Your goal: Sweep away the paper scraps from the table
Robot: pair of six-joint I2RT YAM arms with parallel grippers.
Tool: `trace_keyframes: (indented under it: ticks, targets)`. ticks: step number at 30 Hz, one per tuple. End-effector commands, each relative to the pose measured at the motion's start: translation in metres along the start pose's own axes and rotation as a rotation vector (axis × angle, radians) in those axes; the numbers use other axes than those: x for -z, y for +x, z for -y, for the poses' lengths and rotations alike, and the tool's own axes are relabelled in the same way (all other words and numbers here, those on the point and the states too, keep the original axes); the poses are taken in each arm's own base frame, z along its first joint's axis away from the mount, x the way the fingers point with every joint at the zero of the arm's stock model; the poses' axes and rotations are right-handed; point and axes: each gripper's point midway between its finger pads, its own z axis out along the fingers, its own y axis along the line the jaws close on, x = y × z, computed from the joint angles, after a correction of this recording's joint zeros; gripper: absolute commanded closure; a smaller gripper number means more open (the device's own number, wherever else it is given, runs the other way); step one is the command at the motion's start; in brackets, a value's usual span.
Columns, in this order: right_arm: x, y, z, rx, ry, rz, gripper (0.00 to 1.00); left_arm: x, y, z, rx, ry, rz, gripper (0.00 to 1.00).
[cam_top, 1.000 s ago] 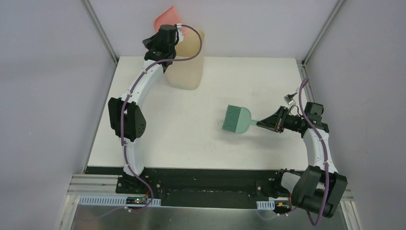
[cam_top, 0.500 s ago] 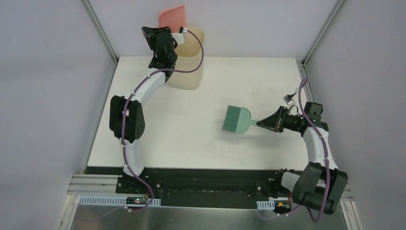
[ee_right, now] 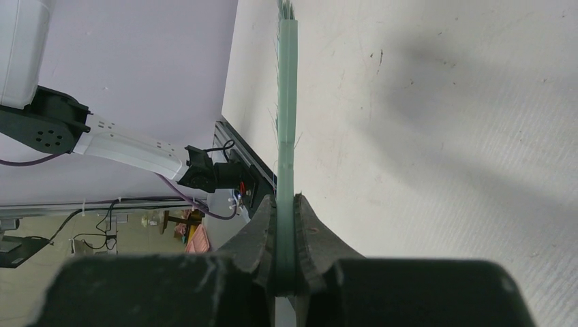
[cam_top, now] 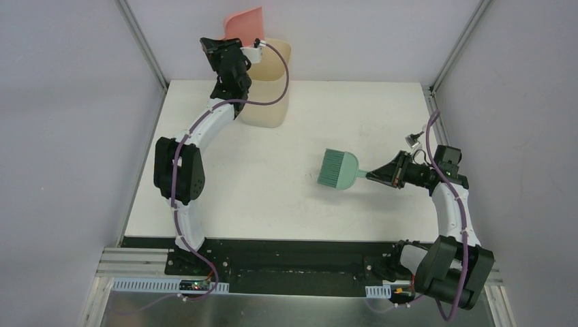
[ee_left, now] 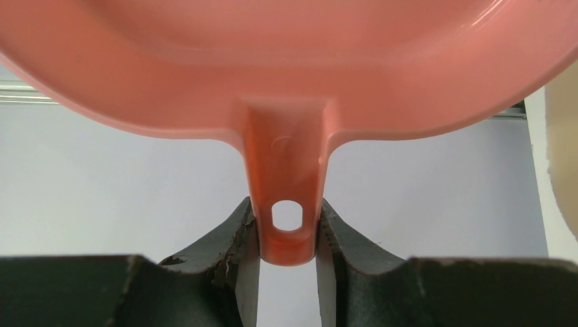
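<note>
We judge the job to be close to its end. Across the whole white table (cam_top: pixel 259 191) we find no paper scraps in the overhead view, neither ahead of either pair of jaws nor off to their sides. Where the scraps are now we cannot say. The mouth of the cream bin (cam_top: pixel 271 88) is partly hidden behind the arm, and the pan is turned so that we cannot see whether anything lies in it.

Our left gripper (ee_left: pixel 286 235) is clenched on the pink dustpan (ee_left: pixel 286 61). Its jaws press from both sides on the narrow handle (ee_left: pixel 286 170) near its end, and the pan body spreads straight ahead of them. The pan is tipped up on edge above the bin, which sits just below and to the right of the jaws. That pose suggests to us the emptying step, done or nearly so.

Our right gripper (ee_right: pixel 286 211) is grasping the teal brush (cam_top: pixel 337 169) by its thin end. The bristle head reaches straight out ahead of the jaws with the table below them; whether the bristles touch it we cannot tell.

What seems left is to make sure the pan is empty and then set both tools down.

We can read no brand, label or lettering on the pan, brush, bin or arms
</note>
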Motion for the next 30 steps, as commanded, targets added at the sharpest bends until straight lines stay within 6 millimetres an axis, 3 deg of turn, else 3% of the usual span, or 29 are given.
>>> trace_keyframes:
  ticks: [1, 6, 11, 18, 21, 26, 30]
  targets:
    - [0.006, -0.011, -0.011, 0.103, -0.010, 0.037, 1.00, 0.016, 0.016, -0.056, 0.152, -0.100, -0.010, 1.00]
    - [0.007, -0.012, -0.011, 0.110, -0.003, 0.046, 1.00, 0.033, 0.029, -0.092, 0.351, -0.077, -0.042, 1.00]
    - [0.008, -0.013, -0.011, 0.117, 0.000, 0.050, 1.00, 0.075, 0.011, -0.082, 0.499, 0.101, -0.021, 1.00]
    - [0.011, -0.012, -0.015, 0.161, 0.017, 0.063, 1.00, 0.163, -0.013, -0.032, 0.604, 0.343, -0.039, 1.00]
    - [0.011, -0.012, -0.015, 0.164, 0.020, 0.065, 1.00, 0.199, -0.002, -0.004, 0.715, 0.557, -0.075, 0.99]
    - [0.010, -0.013, -0.012, 0.154, 0.021, 0.061, 1.00, 0.260, -0.010, 0.031, 0.906, 0.907, 0.007, 1.00]
    - [0.011, -0.014, -0.008, 0.155, 0.050, 0.067, 1.00, 0.303, -0.006, 0.062, 0.941, 1.111, 0.043, 1.00]
